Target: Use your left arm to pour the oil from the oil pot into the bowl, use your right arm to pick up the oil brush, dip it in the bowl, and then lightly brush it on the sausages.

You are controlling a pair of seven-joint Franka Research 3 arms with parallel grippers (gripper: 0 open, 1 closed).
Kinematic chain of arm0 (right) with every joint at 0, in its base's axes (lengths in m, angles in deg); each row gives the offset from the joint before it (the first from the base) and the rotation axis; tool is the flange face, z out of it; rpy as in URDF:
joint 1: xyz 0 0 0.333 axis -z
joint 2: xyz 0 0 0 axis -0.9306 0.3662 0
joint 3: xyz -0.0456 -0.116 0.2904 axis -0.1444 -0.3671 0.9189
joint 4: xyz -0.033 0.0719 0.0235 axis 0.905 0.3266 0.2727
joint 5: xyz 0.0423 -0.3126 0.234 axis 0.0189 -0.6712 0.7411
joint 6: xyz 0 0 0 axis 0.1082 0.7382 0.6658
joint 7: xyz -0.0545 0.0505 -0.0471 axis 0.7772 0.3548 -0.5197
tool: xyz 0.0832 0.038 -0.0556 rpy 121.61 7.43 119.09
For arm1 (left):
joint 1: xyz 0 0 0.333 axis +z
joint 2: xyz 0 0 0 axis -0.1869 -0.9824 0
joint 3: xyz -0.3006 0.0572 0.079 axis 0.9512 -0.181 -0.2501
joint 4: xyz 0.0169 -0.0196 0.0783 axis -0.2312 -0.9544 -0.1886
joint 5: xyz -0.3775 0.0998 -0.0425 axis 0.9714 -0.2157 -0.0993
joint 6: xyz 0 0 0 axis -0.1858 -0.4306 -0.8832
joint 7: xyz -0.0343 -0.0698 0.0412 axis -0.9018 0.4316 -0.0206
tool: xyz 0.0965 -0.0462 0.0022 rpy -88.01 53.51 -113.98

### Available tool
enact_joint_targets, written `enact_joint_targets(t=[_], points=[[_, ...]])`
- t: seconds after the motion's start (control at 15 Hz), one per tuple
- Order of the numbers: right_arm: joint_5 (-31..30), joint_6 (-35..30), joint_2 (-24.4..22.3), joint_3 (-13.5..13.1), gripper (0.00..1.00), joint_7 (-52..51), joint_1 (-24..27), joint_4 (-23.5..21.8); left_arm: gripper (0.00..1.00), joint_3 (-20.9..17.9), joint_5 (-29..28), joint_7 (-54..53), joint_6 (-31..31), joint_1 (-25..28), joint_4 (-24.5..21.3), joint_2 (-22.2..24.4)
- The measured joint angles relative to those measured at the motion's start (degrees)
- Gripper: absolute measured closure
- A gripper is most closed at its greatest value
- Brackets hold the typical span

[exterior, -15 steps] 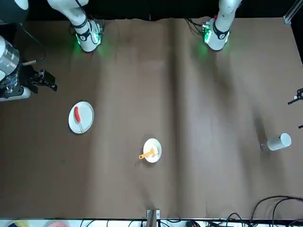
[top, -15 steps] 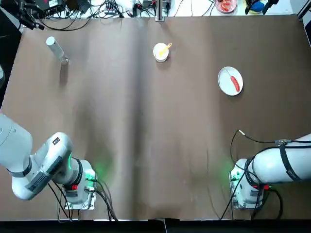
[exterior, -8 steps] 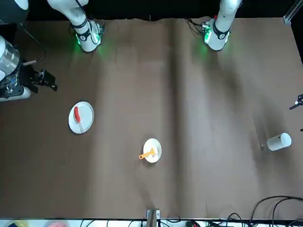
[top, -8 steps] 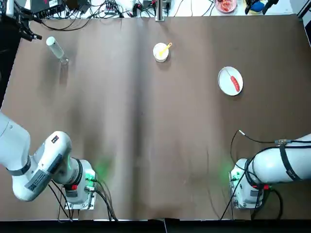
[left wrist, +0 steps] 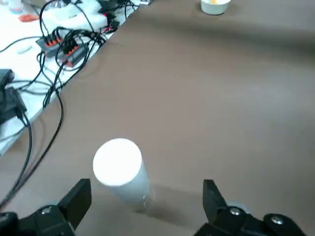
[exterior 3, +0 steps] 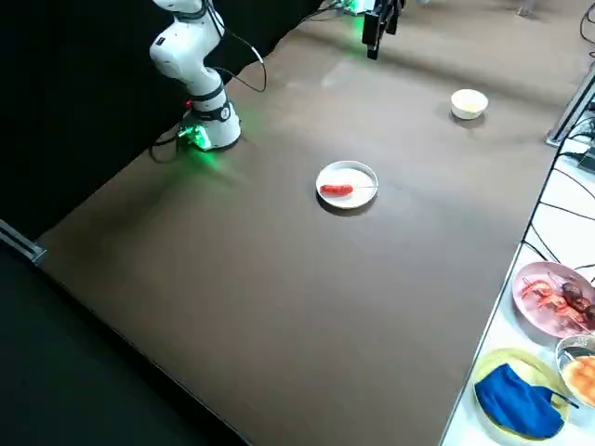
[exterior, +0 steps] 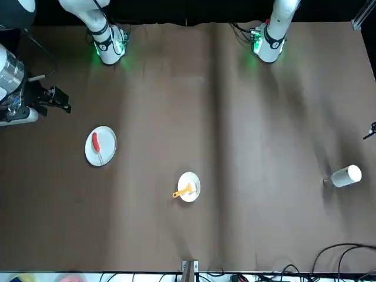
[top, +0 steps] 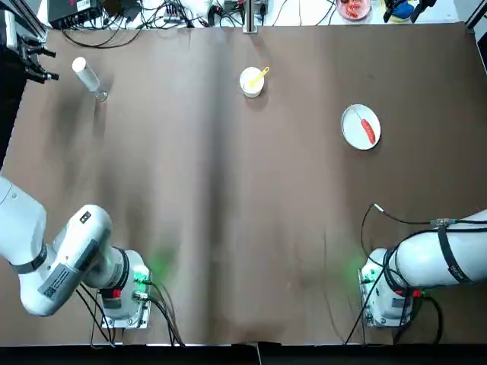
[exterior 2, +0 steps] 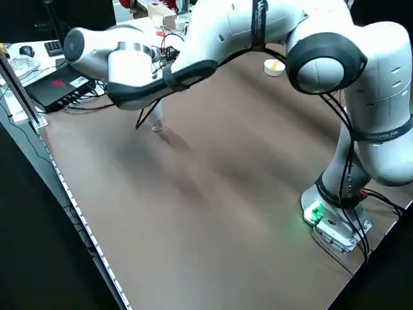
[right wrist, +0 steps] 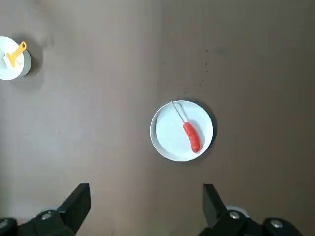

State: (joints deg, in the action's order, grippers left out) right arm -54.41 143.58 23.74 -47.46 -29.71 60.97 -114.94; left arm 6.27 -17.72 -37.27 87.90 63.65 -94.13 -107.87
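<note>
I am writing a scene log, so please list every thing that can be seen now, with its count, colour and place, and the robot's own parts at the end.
oil pot: 1, clear with white cap, far left of the table, upright.
bowl: 1, white, far middle.
oil brush: 1, yellow handle, resting in the bowl.
plate: 1, white, right side.
sausage: 1, red, on the plate.
table: 1, brown.
cables: several, black, beyond the far edge.
food dishes: a few, off the table's far right corner.
left gripper: 1, open, beside the oil pot.
right gripper: 1, open, above the plate.
</note>
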Motion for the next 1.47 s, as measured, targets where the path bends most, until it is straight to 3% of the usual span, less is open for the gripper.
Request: enact_joint_targets(t=[0.53, 0.87, 1.47], points=[[0.0, 0.0, 0.0, 0.0, 0.0, 0.0, 0.0, 0.0, 0.0, -0.2, 6.5, -0.1, 4.3, 0.1, 0.0, -6.4], [0.0, 0.0, 0.0, 0.1, 0.0, 0.0, 0.0, 0.0, 0.0, -0.4, 10.5, -7.2, 4.9, 1.2, 0.0, -10.5], [0.0, 0.0, 0.0, 0.1, 0.0, 0.0, 0.0, 0.0, 0.0, 0.5, 10.8, -11.9, 12.4, 0.3, 0.1, -16.6]])
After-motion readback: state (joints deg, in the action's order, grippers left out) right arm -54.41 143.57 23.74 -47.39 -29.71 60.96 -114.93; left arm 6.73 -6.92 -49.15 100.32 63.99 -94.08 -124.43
